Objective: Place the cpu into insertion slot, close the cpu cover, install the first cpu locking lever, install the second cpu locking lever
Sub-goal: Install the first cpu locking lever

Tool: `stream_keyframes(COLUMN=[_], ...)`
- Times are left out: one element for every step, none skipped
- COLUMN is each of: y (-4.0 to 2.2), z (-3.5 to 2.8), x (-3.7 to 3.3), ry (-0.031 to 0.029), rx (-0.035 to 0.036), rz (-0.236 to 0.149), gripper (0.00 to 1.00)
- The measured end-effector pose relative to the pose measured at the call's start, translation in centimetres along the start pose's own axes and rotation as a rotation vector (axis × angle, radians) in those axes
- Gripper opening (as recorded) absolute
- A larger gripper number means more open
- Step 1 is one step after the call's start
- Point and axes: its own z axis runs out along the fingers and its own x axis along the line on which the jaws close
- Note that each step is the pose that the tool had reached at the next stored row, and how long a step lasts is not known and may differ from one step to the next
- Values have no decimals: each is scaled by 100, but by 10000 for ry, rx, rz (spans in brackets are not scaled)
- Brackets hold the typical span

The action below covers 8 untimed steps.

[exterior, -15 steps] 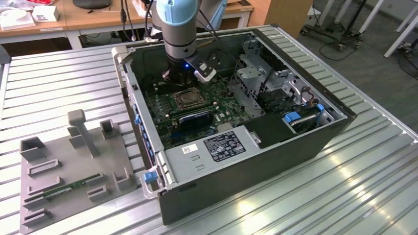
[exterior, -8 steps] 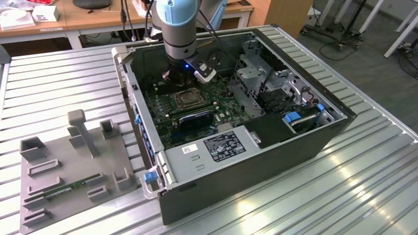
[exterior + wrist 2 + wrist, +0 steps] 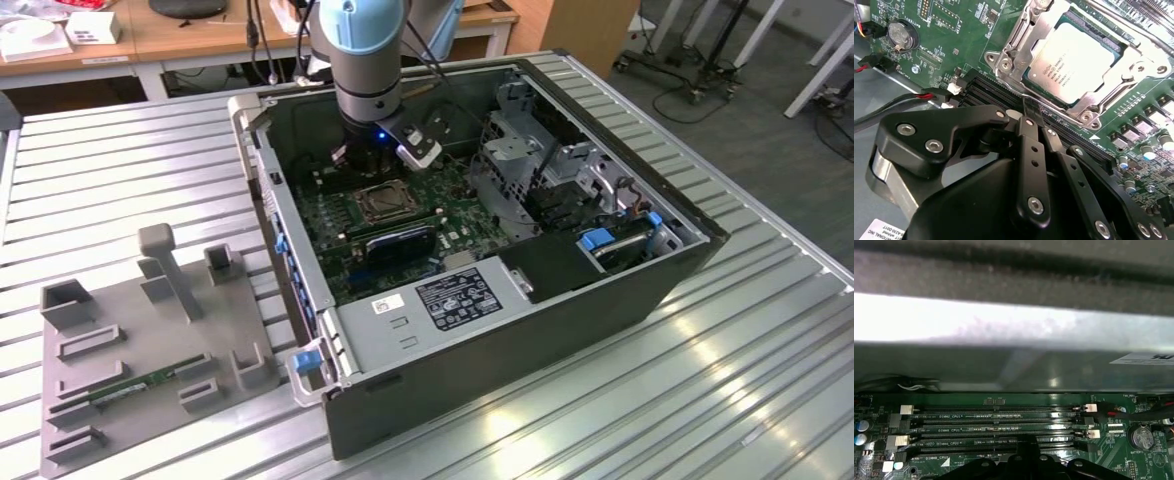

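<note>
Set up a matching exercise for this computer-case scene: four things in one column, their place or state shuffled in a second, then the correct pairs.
Things
1. small flat square cpu with silvery metal top
2. thin silvery metal cpu cover frame
3. round silver coin battery
4. black robot gripper

Places or states
A. in a black round holder on the green motherboard
B. fingers together over the long black memory slots
C. seated in the insertion slot
D. lying down around the chip

Pairs: 1-C, 2-D, 3-A, 4-B
</note>
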Motion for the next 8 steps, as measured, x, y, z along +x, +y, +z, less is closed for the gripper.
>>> stream_keyframes(y=[0, 0, 3, 5, 6, 14, 21, 28], z=[0, -1, -5, -8, -13, -22, -34, -59], x=[0, 0, -2, -3, -4, -10, -15, -20], ry=[0, 1, 2, -9, -26, -38, -53, -50], rx=[0, 2, 3, -12, -36, -49, -69, -72], rz=[-1, 0, 0, 1, 1, 1, 1, 0], gripper=[11, 11, 11, 11, 11, 11, 11, 11])
